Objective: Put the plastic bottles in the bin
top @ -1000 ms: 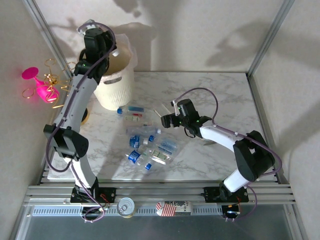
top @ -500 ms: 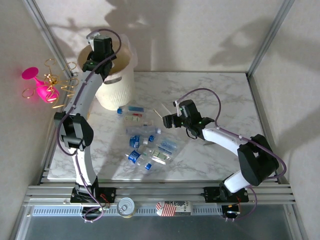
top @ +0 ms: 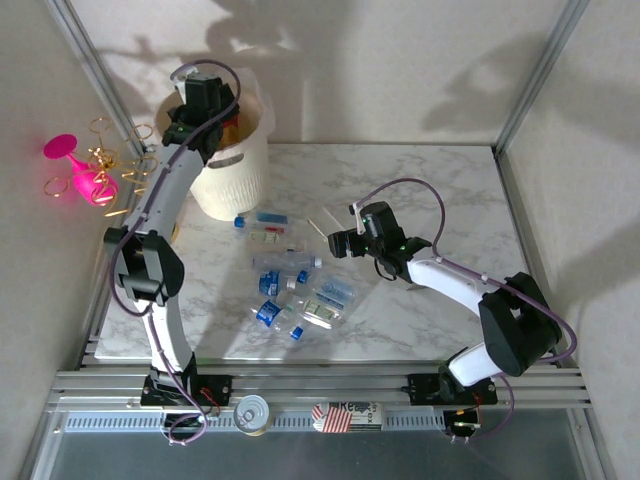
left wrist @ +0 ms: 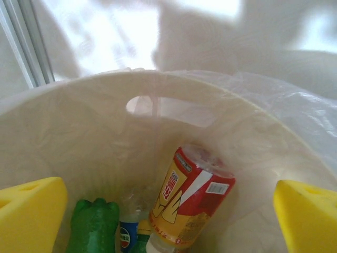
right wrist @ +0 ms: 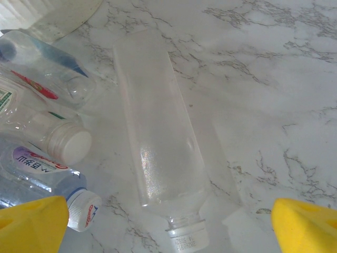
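- Ribbed cream plastic bin, at eleven o'clock on the marble table, holds a red-labelled plastic bottle and a green plastic bottle; the left gripper hangs above, released and empty.
- Several clear plastic bottles lie at seven o'clock; the right gripper is spread over one.

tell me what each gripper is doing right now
left gripper: jaws open, holding nothing, above the bin
right gripper: jaws open, holding nothing, over a clear bottle

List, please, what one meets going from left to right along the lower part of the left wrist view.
yellow finger → green bottle → red-labelled bottle → other yellow finger. Both bottles lie inside the bin.
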Controlling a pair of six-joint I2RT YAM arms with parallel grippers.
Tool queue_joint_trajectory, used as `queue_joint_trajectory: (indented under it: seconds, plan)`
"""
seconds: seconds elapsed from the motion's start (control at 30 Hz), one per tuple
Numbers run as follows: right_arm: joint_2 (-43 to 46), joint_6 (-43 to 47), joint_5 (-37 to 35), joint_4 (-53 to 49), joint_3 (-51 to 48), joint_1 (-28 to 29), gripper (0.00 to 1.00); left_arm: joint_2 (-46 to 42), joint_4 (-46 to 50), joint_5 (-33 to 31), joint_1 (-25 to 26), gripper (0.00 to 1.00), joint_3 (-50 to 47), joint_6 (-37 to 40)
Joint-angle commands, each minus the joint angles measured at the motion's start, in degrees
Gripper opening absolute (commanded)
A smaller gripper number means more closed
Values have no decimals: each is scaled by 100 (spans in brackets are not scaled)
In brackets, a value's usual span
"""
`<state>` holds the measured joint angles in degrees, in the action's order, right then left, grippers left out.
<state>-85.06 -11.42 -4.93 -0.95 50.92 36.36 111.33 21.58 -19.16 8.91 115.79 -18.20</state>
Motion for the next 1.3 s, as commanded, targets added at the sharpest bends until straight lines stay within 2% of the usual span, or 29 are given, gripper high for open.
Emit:
queue_joint_trajectory:
  seconds: [0.0,0.2,0.43,0.5,0.67,0.8,0.9,1.1,1.27]
  plan:
    - [-14,-66,-45,-2,126,-41,99,-797,-372,349,153,100,-220,7]
    - [-301,-65,311,7,467,-285,99,-2131,-1321,1235,509,100,-1747,-269]
    - [-1000,-87,1436,-37,1052,-849,98,-3756,-2844,1883,1248,100,-4098,-412]
    - [-1282,1,1632,-180,1342,-907,96,-4105,-3309,2052,1372,100,-4785,-756]
    - [-1931,457,1937,-799,2029,-906,94,-4579,-4727,2973,1583,99,-6516,-2094]
    - [-2343,889,1998,-1389,2425,-896,93,-4653,-4767,2840,1934,100,-7196,-2432]
    - [-2530,1098,1641,-1630,2555,-859,93,-4689,-4856,2724,2091,100,-7721,-2744]
    - [-2832,1358,1362,-1825,2760,-728,93,-4767,-5077,2248,2164,100,-8453,-3364]
    - [-3129,1492,1076,-1902,2970,-544,92,-4761,-5275,1825,2159,100,-8627,-3591]
